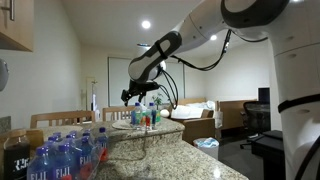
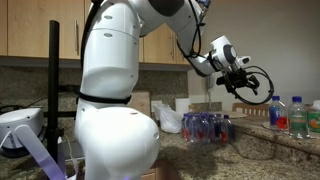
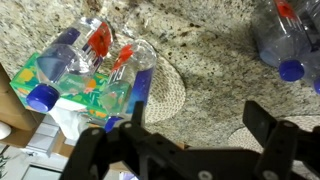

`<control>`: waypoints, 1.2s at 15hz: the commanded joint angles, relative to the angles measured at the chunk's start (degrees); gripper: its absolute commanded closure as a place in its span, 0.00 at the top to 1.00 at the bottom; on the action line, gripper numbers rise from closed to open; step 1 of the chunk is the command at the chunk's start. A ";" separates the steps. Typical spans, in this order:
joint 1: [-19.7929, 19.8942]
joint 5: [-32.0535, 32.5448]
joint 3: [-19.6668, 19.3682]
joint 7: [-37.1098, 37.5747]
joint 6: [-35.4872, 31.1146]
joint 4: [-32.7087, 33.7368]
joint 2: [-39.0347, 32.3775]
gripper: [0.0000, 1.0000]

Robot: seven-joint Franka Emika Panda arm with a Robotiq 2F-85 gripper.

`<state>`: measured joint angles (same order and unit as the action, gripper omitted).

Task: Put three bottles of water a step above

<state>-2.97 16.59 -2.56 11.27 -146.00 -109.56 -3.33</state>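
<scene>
Gripper: our gripper (image 3: 185, 150) is spread wide with nothing between the fingers (image 3: 275, 140). It hangs over the granite and touches no bottle.

Where the bottles are: two loose bottles (image 3: 85, 65) stand at the left of the wrist view, pressed close together. A couple of bottles sit at the upper right, and a woven mat (image 3: 168, 95) lies between them.

Spare stock: a shrink-wrapped pack (image 1: 60, 155) sits on the countertop (image 1: 185, 150), well apart from the gripper.

The step: the raised step is the granite ledge at the back, with the woven mat on it. A few bottles are up there already.

Weight: they look full, so we'd guess a fair bit of heft for something this small. They're tall and narrow, so probably easy to tip.

Stiffness: thin clear plastic, so we'd expect the walls to give under a hard squeeze.

Slip: the bare plastic is smooth, and the label band should give a better bite.

Where to grab: across the body at the label, one jaw on either side. The blue cap (image 3: 290, 70) is stiffer but a small target.

Watch out: the pair at the left is tight, so the fingers could knock the other bottle. The bottles at the upper right are close together too.
</scene>
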 commanded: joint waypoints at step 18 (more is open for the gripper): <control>-11.20 0.34 4.82 -3.49 27.03 40.41 -28.06 1.00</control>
<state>-12.48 16.68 3.10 7.35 -128.20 -80.14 -25.58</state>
